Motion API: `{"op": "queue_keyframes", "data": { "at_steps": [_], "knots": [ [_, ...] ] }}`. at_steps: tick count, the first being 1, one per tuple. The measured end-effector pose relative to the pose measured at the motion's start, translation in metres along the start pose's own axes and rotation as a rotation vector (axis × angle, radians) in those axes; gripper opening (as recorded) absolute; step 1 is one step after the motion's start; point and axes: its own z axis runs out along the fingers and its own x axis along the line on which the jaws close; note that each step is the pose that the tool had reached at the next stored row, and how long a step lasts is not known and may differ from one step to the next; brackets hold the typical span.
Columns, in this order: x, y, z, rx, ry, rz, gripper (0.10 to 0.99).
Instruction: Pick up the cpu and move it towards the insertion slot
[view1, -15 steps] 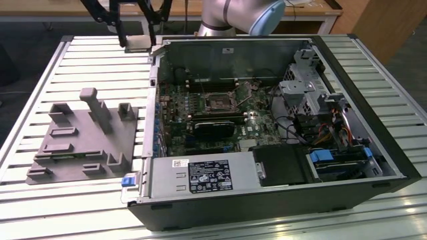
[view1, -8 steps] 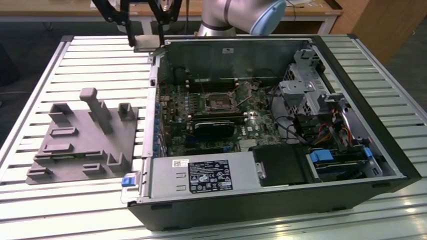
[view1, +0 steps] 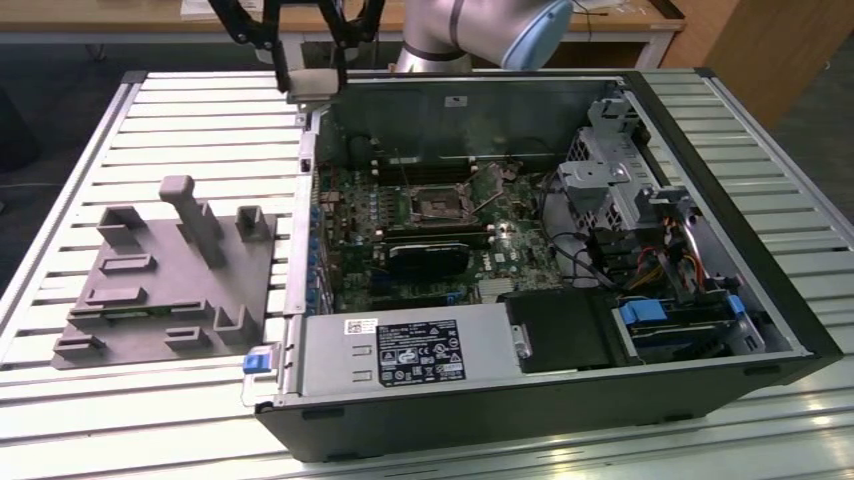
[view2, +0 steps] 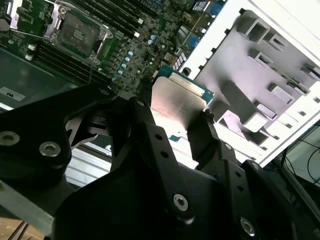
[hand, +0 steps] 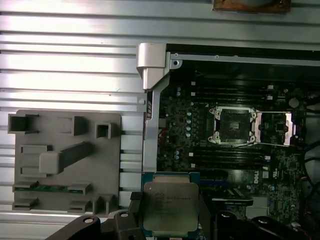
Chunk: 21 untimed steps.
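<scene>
Silvery cpu aloft, well apart from open insertion slot

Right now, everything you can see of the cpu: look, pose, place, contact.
The cpu is a flat square chip with a silvery metal top and a pale green-edged rim. The gripper holds it by opposite edges between its black fingers, clear of any surface. In the exterior view it hangs above the open computer case's back corner, toward that view's left. In the first wrist view its printed metal face shows, with the insertion slot open and apart from it.
</scene>
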Motion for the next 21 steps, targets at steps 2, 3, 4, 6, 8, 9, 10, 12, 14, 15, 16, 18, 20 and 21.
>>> {"op": "queue_keyframes", "data": {
  "at_steps": [2,3,4,6,8,9,10,12,14,15,16,18,20,21],
  "knots": [
    [-0.0041,0.0003,0.0001,0.0,0.0,0.0,0.533],
    [-0.0061,0.0005,0.0001,0.0,0.0,0.0,0.533],
    [-0.0083,0.0007,0.0001,0.0,0.0,0.0,0.533],
    [-0.0125,0.0011,0.0002,0.0,0.0,0.0,0.533],
    [-0.0168,0.0013,0.0002,0.0,0.0,0.0,0.533],
    [-0.019,0.0015,0.0003,0.0,0.0,0.0,0.533],
    [-0.0211,0.0017,0.0003,0.0,0.0,0.0,0.533],
    [-0.0251,0.002,0.0004,0.0,0.0,0.0,0.533],
    [-0.0287,0.0025,0.0005,0.0,0.0,0.0,0.533],
    [-0.0305,0.0027,0.0005,0.0,0.0,0.0,0.533],
    [-0.0325,0.003,0.0006,0.0,0.0,0.0,0.533],
    [-0.0364,0.0036,0.0007,0.0,0.0,0.0,0.533],
    [-0.0404,0.0042,0.0008,0.0,0.0,0.0,0.533],
    [-0.0423,0.0045,0.0008,0.0,0.0,0.0,0.533]
  ]
}}
